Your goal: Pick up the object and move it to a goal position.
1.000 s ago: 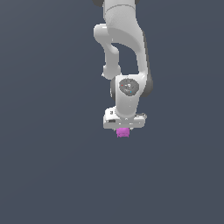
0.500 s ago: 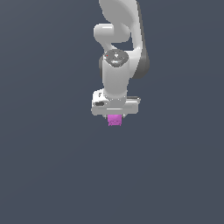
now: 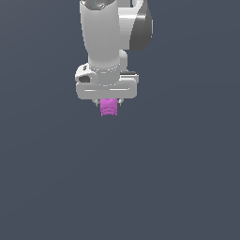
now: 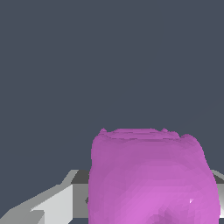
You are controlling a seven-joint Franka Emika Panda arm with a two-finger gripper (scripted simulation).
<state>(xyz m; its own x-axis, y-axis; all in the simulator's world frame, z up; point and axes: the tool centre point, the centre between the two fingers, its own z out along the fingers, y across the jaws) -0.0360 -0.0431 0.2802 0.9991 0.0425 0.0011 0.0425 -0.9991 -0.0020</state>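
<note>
Change: the arm is seen raised higher and nearer than half a second ago.
Gripper (image 3: 108, 101): clamped on the magenta-pink ridged lump (image 3: 108, 108), carried beneath it.

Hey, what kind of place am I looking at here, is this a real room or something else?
Most likely a bare simulated scene, not a real room: a flat, uniform dark grey backdrop with no furniture, a smoothly rendered white gripper, and a faceted magenta-pink object hanging between its fingers.

White arm (image 3: 110, 35) upright, gripper (image 3: 108, 104) clamped around magenta ridged object (image 3: 108, 108) over plain grey ground.
</note>
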